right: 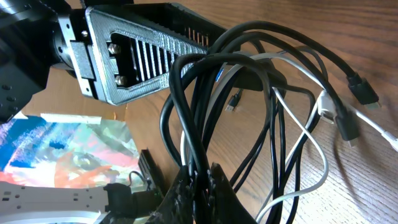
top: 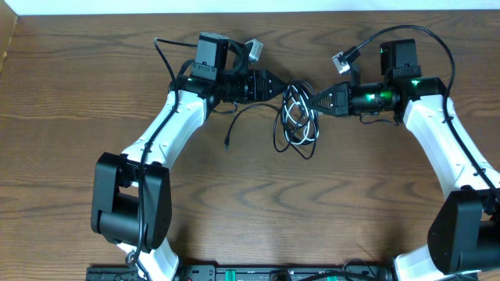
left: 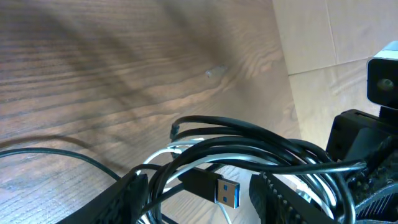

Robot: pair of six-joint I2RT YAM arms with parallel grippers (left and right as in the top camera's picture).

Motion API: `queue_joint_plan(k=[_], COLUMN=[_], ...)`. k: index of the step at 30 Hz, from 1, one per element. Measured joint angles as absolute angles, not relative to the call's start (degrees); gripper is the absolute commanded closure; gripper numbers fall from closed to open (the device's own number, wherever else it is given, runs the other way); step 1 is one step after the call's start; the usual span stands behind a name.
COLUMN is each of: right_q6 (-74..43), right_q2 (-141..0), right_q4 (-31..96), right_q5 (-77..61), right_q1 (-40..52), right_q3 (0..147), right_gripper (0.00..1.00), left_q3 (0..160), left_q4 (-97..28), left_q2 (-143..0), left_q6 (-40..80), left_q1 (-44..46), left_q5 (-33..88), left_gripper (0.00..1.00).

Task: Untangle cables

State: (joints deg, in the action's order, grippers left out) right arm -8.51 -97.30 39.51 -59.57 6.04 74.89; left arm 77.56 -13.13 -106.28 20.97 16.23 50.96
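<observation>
The right gripper clamps tight on black strands of the cables bunched on the table, while the left wrist view shows the left gripper, jaws parted around loose loops and 1 USB plug.

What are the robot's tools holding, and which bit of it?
The right tool pinches black cable strands mid-loop, away from the ends. The left tool stands open; the cables only drape across it.
</observation>
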Motion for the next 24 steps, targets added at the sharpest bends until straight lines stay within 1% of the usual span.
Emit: queue_joint_plan(k=[12,16,24], right_q6=[-8.5,-8.5,-8.5], right_q2=[-97.3,-97.3,-97.3], right_q4=[39.6,39.6,39.6], right_q5=[-59.6,-59.5,-59.5], right_q1=[6.0,6.0,6.0], right_q3=[74.9,74.9,74.9], right_gripper=[0.99,0.99,0.99], left_q3=[77.6,77.6,77.6], left_q4=[-16.4,-16.5,-20.6], left_q2=[-106.3,-106.3,-106.4], left_q6=[20.5,19.5,18.8], left_q1=[16.4,17.8,22.7], left_q5=[49.1,48.2,38.6], left_gripper=[0.42,0.42,0.42])
